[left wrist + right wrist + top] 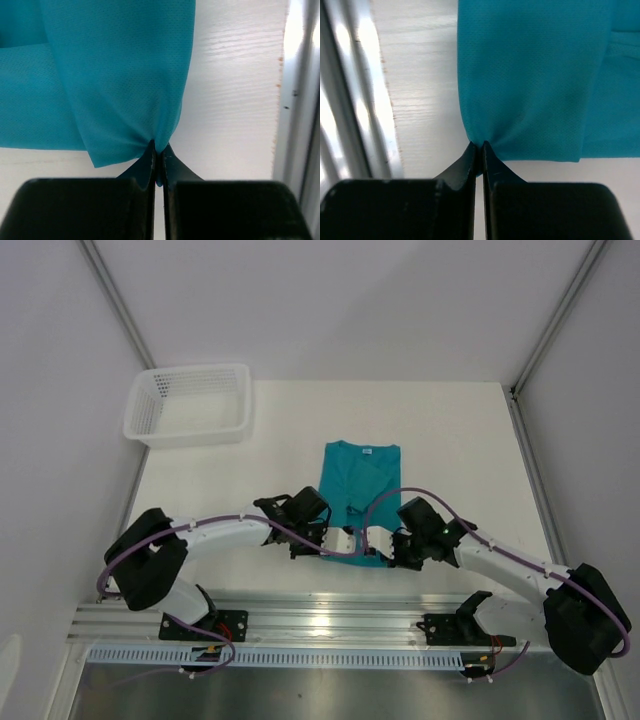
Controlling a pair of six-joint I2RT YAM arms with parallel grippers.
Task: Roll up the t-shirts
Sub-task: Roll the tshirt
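Right pincer (480, 150) pinched shut on t-shirt (530, 75) hem, teal cloth puckered there, white tabletop (420, 100) beneath

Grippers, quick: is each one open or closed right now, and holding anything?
Left gripper: closed, pinching the teal t-shirt at its near edge.
Right gripper: closed, pinching the teal t-shirt at its near edge too.

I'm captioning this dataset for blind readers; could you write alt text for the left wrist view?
The left gripper, shut, pinches an edge of the teal t-shirt, the fabric puckering where the black fingers meet. The shirt spreads over a white table, with a metal rail along the right side.
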